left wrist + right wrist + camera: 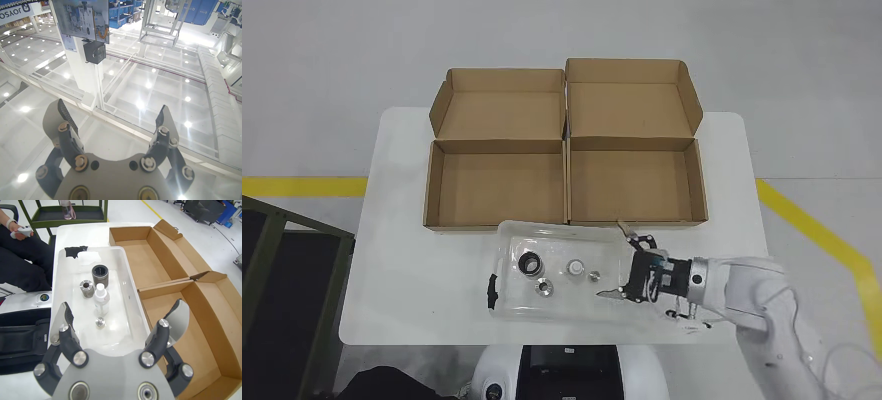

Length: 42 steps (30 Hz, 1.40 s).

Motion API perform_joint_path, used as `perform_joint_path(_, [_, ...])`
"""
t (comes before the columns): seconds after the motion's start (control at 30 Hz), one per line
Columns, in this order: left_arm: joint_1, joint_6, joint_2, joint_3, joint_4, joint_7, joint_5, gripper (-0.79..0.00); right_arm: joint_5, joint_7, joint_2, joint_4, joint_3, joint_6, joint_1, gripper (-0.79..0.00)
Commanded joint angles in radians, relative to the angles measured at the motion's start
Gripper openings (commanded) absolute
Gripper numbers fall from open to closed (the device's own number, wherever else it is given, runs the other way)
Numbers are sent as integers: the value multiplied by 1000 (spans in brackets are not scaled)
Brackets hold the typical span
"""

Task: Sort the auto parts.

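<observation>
Right gripper (pixel 122 306) hovers over one end of the clear plastic tray (pixel 132 279), fingers spread wide and holding nothing; left gripper (pixel 111 111) points up at the ceiling, also spread and empty. Standing in the tray are a dark cylindrical bearing sleeve (pixel 100 275), a short grey metal cylinder with a centre hole (pixel 87 288), a small white spray bottle (pixel 101 300) and, closest to the right gripper, a little silver metal fitting (pixel 100 321). Beside the tray sit the nearer open brown cardboard box (pixel 189 332) and the farther open brown cardboard box (pixel 147 262); no part lies in either yet, so this looks like the approach for a first pick. The next move probably calls for lowering around the silver fitting, closing squarely on it without knocking the bottle just beyond, then carrying it to a box.
</observation>
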Motion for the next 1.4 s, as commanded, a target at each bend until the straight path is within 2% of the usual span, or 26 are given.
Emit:
perform_joint_path(0.0, [0,0,0,0,0,0,0,0,1,17,-1,4,-35,0,17,0])
perform_joint_path(0.27, [0,0,0,0,0,0,0,0,-33,42,-4,42,-140,28,69,0])
perform_joint_path(0.67, [0,0,0,0,0,0,0,0,-56,88,-5,103,-227,65,125,0])
perform_joint_path(0.77, [0,0,0,0,0,0,0,0,-58,93,-6,121,-244,71,139,-92])
perform_joint_path(0.9, [0,0,0,0,0,0,0,0,-59,93,-6,148,-262,83,159,-169])
perform_joint_path(0.97, [0,0,0,0,0,0,0,0,-61,94,-7,163,-270,90,168,-289])
perform_joint_path(1.03, [0,0,0,0,0,0,0,0,-62,94,-7,176,-278,95,176,-314])
perform_joint_path(1.2, [0,0,0,0,0,0,0,0,-67,98,-7,198,-298,99,190,-314])
perform_joint_path(1.23, [0,0,0,0,0,0,0,0,-67,99,-7,202,-302,101,193,-332])
perform_joint_path(1.27, [0,0,0,0,0,0,0,0,-68,100,-7,205,-305,102,196,-385])
perform_joint_path(1.37, [0,0,0,0,0,0,0,0,-68,101,-7,214,-315,103,203,-446])
